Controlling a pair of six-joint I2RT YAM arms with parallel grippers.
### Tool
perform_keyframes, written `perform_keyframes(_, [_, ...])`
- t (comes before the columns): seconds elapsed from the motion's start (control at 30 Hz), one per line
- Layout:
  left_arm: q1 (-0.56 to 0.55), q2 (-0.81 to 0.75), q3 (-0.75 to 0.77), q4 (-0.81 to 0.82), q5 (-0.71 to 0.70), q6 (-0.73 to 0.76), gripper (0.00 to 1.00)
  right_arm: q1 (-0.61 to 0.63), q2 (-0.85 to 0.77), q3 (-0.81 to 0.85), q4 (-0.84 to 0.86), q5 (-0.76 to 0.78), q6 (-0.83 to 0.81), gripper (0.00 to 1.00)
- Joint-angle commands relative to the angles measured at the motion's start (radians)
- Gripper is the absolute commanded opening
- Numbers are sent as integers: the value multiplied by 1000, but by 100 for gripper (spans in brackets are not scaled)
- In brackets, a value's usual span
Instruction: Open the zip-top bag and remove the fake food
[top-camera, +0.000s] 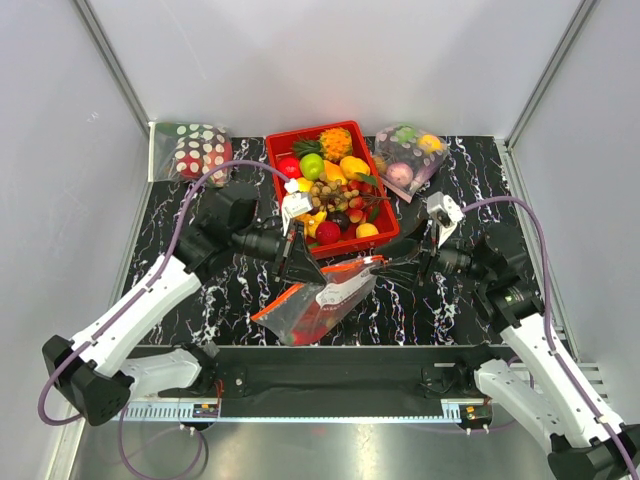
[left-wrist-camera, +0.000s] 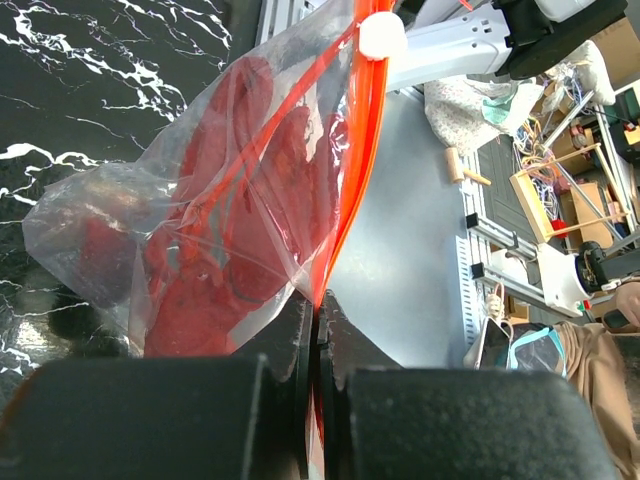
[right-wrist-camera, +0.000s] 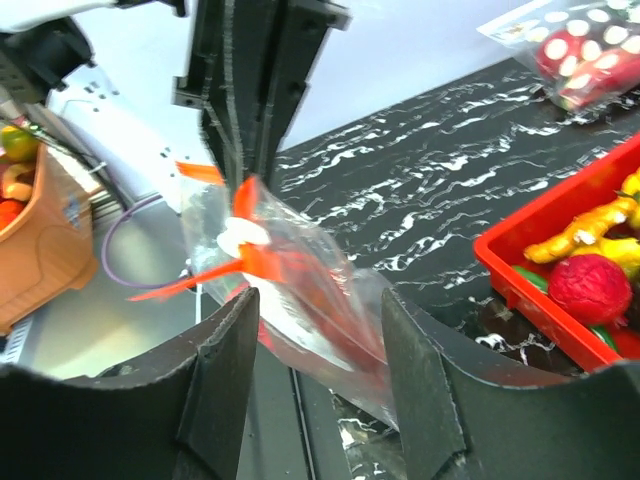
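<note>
Status: opening stage, nothing removed.

1. The bag (top-camera: 318, 303) lies at the middle of the bench's (top-camera: 230, 300) near edge, in front of the crate (top-camera: 300, 131). Its lower end is down by that edge and its zip edge is raised between the 2 arms.
2. The left gripper (left-wrist-camera: 318, 305) is clamped tight on the zip strip (left-wrist-camera: 362, 150), jaws fully together, and the bag hangs away from it.
3. The right gripper (right-wrist-camera: 320, 300) has its jaws moderately wide, 1 finger on either side of the bag's zip end. The white slider (right-wrist-camera: 240, 240) lies just ahead of the gap. No pad is seen pressing the plastic, so this does not count as a grip.
4. Contents: the red lobster (left-wrist-camera: 235, 230) is plainly inside the bag. The other pieces cannot be made out through the crinkled film.

Done: the bag is secured by 1 gripper and presented to the other.

Left: closing on the slider or the opposite lip, parting the zip, and taking out every piece (whether the seal has begun to part cannot be told from these views).
</note>
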Motion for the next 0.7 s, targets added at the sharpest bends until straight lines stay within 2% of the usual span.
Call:
perform_keyframes(0.0, [2, 6, 9, 85, 52, -27, 0, 14, 10, -13, 108, -52, 38, 57])
perform_keyframes(0.13, [-1, 13, 8, 88, 50, -27, 0, 22, 33, -22, 139, -80, 58, 50])
perform_keyframes(0.27, [-2, 16, 2, 88, 46, -24, 0, 28, 33, -28, 179, -85, 75, 34])
perform_keyframes(0.3, [-2, 16, 0, 86, 44, -22, 0, 30, 33, -27, 180, -85, 75, 18])
perform_keyframes(0.37, [-1, 18, -3, 86, 38, -19, 0, 30, 33, -25, 182, -78, 78, 5])
perform_keyframes(0.4, [-2, 20, -3, 83, 23, -18, 3, 30, 31, -27, 182, -74, 79, 0])
perform_keyframes(0.43, [-2, 20, 2, 77, 10, -12, 11, 31, 30, -28, 180, -69, 79, 0])
perform_keyframes(0.47, [-2, 20, 8, 61, -2, 5, 25, 30, 30, -27, 176, -66, 79, 0])
perform_keyframes(0.53, [-2, 21, 23, 39, -51, 24, 40, 30, 33, -28, 171, -60, 81, 0])
perform_keyframes(0.6, [-7, 30, 58, 13, -115, 47, 50, 30, 42, -27, 159, -55, 83, 0])
perform_keyframes(0.67, [-24, 38, 107, -9, -158, 76, 54, 30, 56, -22, 141, -45, 86, 0])
